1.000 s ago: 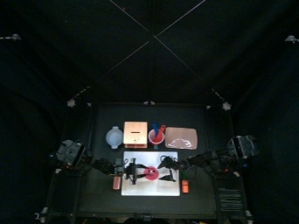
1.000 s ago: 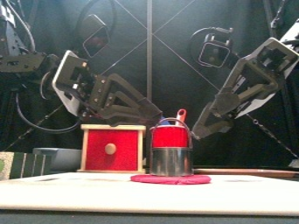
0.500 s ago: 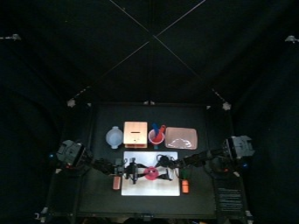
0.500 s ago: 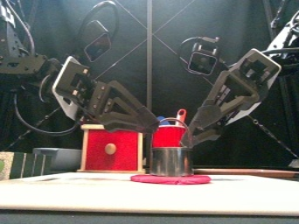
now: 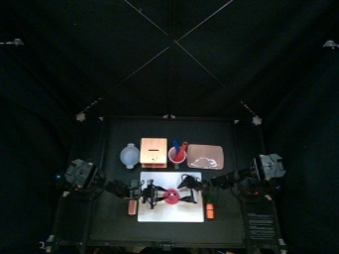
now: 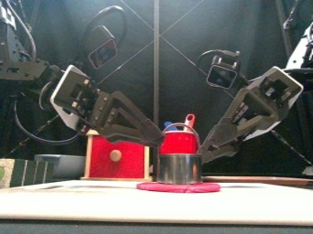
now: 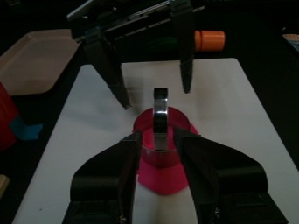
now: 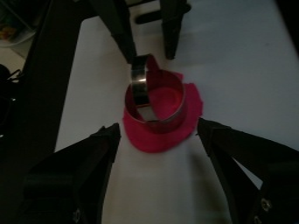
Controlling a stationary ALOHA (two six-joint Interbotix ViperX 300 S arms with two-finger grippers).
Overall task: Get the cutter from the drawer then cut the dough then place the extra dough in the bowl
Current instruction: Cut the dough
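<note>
A round metal cutter (image 6: pixel 180 167) stands on the flat red dough (image 6: pixel 178 186) in the middle of the white cutting board (image 5: pixel 157 212). In the left wrist view the cutter (image 7: pixel 160 118) sits between the open jaws of my left gripper (image 7: pixel 158 140), with a gap on each side. My right gripper (image 8: pixel 162 129) hangs open on the far side of the cutter (image 8: pixel 140 83), its jaws spread wide above the dough (image 8: pixel 163 114). From the front, both grippers, left (image 6: pixel 159 128) and right (image 6: pixel 206 146), slant down toward the cutter from either side.
Behind the board stand the blue-grey bowl (image 5: pixel 129 155), the wooden box (image 5: pixel 154 150) with its red drawer front (image 6: pixel 117 155), the red cup (image 5: pixel 177 154) and the pink tray (image 5: pixel 207 156). An orange toy lies at the right of the board, a pinkish-brown block at the left (image 5: pixel 133 208).
My right gripper dipped toward the cutter. The left arm sank slightly. Cutter and dough have not moved.
</note>
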